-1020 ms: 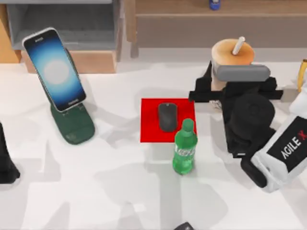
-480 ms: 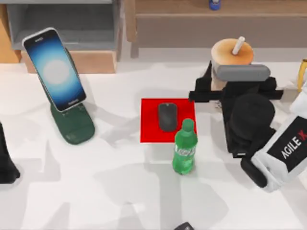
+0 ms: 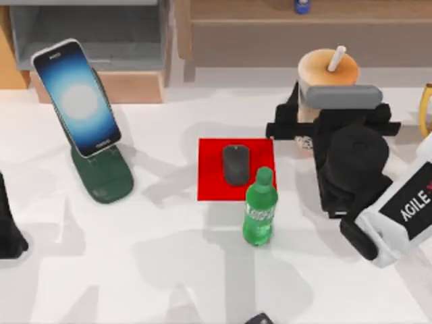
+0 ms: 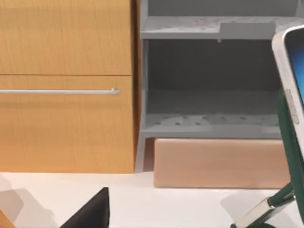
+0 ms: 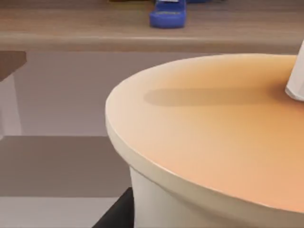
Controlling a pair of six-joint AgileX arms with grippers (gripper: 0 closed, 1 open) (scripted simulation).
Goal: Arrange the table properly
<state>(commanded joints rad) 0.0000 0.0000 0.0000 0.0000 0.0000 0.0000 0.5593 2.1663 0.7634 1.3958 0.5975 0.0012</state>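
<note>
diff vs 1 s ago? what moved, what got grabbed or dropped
The right pincer and the cup with the straw shifted together a little toward the shelf at the back; the right arm followed. The pincer grips the cup. Nothing was let go. The phone on its stand, mouse, red mat, green bottle and left arm at the left edge stayed put.

White table (image 3: 169, 270), red mat (image 3: 212, 169), green bottle (image 3: 259, 216), phone stand (image 3: 101, 177), cup (image 3: 327, 74)

The right hand (image 3: 305, 125) reaches toward the table's back right; the left arm (image 3: 8, 229) (parked) sits at the left edge.
</note>
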